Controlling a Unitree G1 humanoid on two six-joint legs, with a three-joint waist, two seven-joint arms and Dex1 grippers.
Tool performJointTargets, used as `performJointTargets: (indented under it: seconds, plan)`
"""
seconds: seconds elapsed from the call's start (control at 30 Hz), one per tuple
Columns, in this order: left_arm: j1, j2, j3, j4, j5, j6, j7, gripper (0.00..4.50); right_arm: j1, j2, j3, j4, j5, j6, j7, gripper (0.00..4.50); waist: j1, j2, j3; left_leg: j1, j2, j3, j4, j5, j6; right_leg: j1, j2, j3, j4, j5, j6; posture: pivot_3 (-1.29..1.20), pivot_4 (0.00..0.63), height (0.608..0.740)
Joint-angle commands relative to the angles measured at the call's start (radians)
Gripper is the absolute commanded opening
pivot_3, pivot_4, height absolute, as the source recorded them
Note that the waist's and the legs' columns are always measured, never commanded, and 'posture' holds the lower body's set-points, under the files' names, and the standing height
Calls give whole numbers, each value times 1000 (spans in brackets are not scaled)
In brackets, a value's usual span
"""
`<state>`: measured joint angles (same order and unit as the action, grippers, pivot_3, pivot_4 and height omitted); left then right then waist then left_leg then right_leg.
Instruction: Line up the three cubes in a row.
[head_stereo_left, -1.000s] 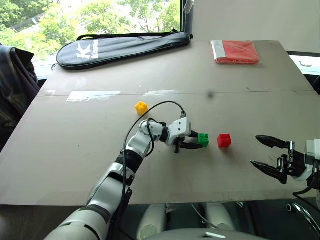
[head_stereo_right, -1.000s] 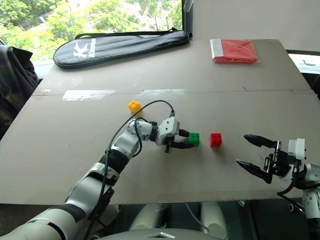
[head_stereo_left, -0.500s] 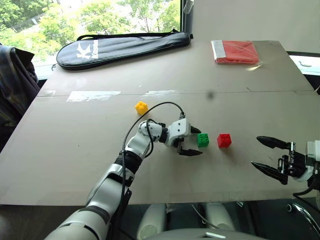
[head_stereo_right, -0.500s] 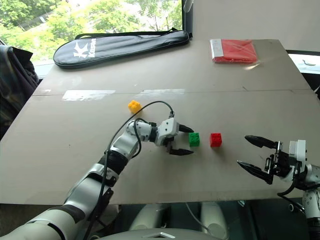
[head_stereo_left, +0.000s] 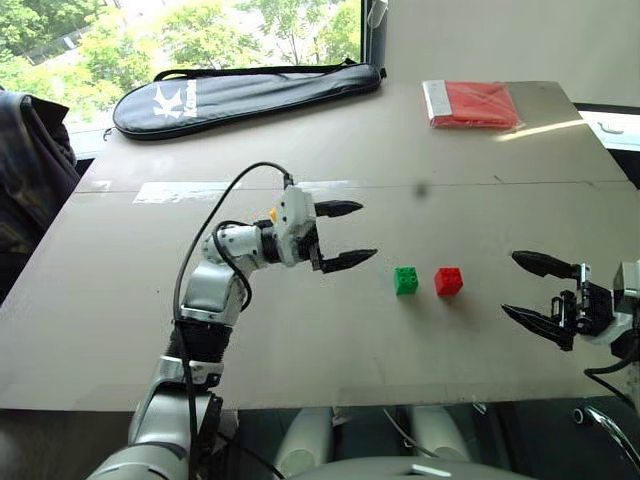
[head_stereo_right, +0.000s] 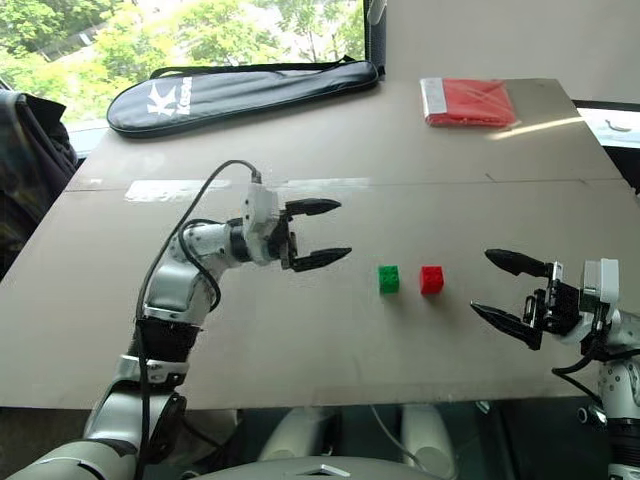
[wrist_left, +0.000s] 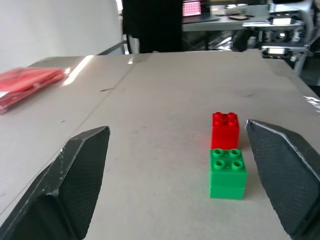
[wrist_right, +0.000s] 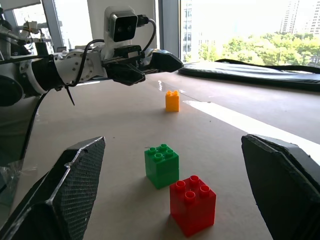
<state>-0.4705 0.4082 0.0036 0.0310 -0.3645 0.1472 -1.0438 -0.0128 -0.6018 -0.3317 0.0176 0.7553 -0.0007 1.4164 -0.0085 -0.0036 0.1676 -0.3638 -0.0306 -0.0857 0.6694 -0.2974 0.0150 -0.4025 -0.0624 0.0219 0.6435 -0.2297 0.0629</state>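
From the head view, my left gripper (head_stereo_left: 345, 235) is spread wide and empty above the table (head_stereo_left: 120, 300); the right gripper (head_stereo_left: 538, 290), also wide, hovers by the right edge. Green cube (head_stereo_left: 406, 280) and red cube (head_stereo_left: 448, 281) sit just beside each other mid-table. In the right wrist view, the studded yellow cube (wrist_right: 172, 100) stands apart, farther back.

Three studded toy cubes, all upright on the table, studs up. The green cube (head_stereo_left: 406, 280) and the red cube (head_stereo_left: 448, 281) stand just beside each other with a narrow gap, lying between the two claws: beyond the spread fingertips of the left gripper (head_stereo_left: 350, 234) and nearer than the open right gripper (head_stereo_left: 534, 290), red on the right gripper's side. The yellow cube (wrist_right: 172, 100) stands apart from the pair, close behind the left gripper, largely hidden by it from above.
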Motion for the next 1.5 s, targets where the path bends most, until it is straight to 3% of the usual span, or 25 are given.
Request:
performJointTargets:
  seconds: [0.03, 0.17, 0.3, 0.8, 1.23, 1.43, 1.5]
  plan:
    - [60, -25, 117, -75, 23, 65, 261, 4443, -19, 6, -15, -39, 19, 19, -38, 4500, 1, 0, 0, 0, 0, 0, 0, 0, 0, 0, 0, 0, 0, 0, 0, 0, 150, 740]
    - [128, -4, 163, -30, 138, 59, 451, 4443, -36, 12, -11, -40, 6, 33, -76, 4500, 1, 0, 0, 0, 0, 0, 0, 1, -1, 0, 0, 0, 0, 0, 0, 0, 150, 740]
    - [142, -4, 190, 75, 175, -34, 521, 4443, -45, 22, 2, -41, -15, 28, -100, 4500, 2, 0, 0, 0, -1, 0, 0, 1, -1, 0, 0, 0, 0, 0, 0, 0, 150, 740]
    - [-2, 5, 92, 446, 208, -211, 389, 4443, -29, 44, 1, -43, -33, 1, -96, 4500, 3, 0, 0, 0, -1, 0, 0, 2, -3, 0, 0, -1, 0, 0, 0, 0, 150, 740]
    - [-66, -38, 73, 587, 248, -261, 463, 4443, -3, 54, 3, -45, -43, -29, -102, 4500, 1, 0, 0, 0, -1, 0, 0, 0, 0, 0, 0, -1, 1, 0, 0, 0, 150, 740]
    - [-72, -46, 77, 640, 252, -264, 488, 1789, -5, 50, 3, -38, -41, -30, -93, 4500, 2, 1, -1, 1, -2, 0, 0, 0, 0, 0, 0, -1, 2, 0, 0, 0, 150, 740]
    - [-74, -45, 75, 648, 253, -267, 486, 1305, -6, 49, 2, -36, -41, -30, -91, 4500, 1, 2, -2, 2, -2, 0, 0, 0, 0, 0, 0, -1, 3, 0, 0, 0, 150, 740]
